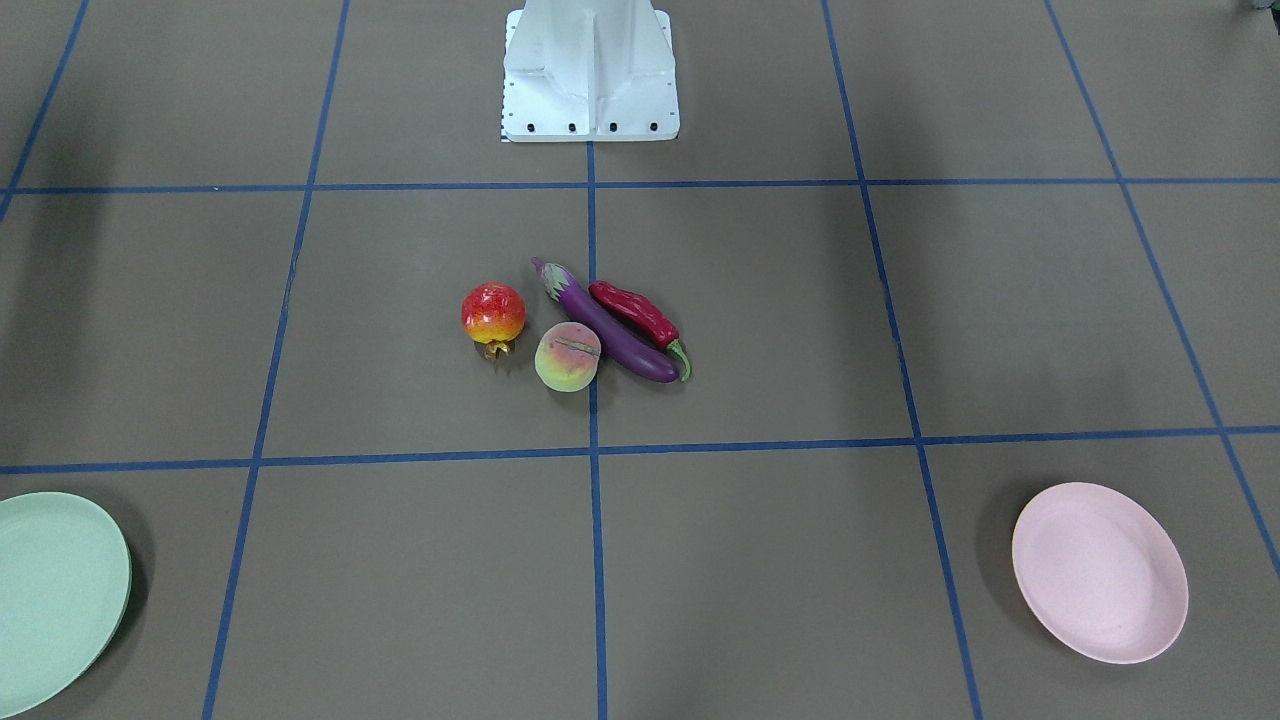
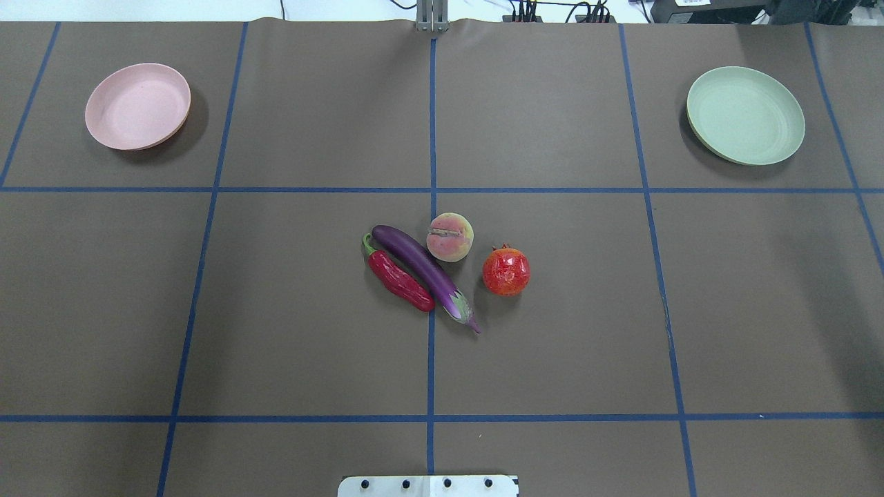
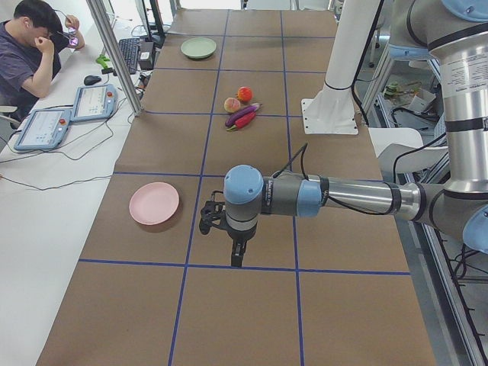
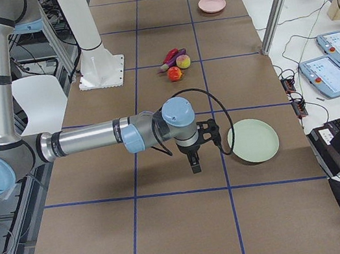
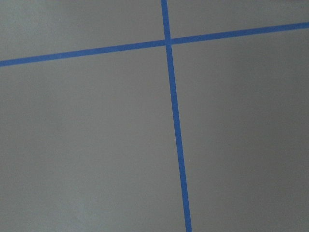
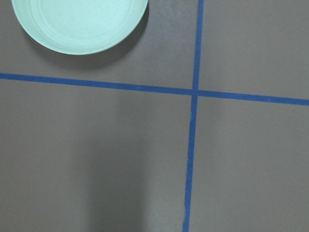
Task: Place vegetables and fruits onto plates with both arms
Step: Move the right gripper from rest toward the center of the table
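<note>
The purple eggplant [image 2: 421, 269] lies at the table's middle with the red chili pepper [image 2: 399, 279] alongside it. The peach [image 2: 449, 237] touches the eggplant and the pomegranate [image 2: 506, 271] sits just apart. The pink plate [image 2: 137, 105] is far left and the mint green plate [image 2: 746, 114] far right, both bare. My left gripper [image 3: 238, 255] hangs over bare table near the pink plate [image 3: 154, 203]. My right gripper [image 4: 194, 165] hangs beside the green plate [image 4: 253, 140]. Both show only in the side views, so I cannot tell whether they are open or shut.
The white base plate [image 1: 590, 75] stands at the robot's side of the table. Blue tape lines [image 2: 431, 190] divide the brown surface. A seated person [image 3: 30, 46] and tablets [image 3: 69, 114] are beyond the far edge. The right wrist view shows the green plate's rim [image 6: 79, 21].
</note>
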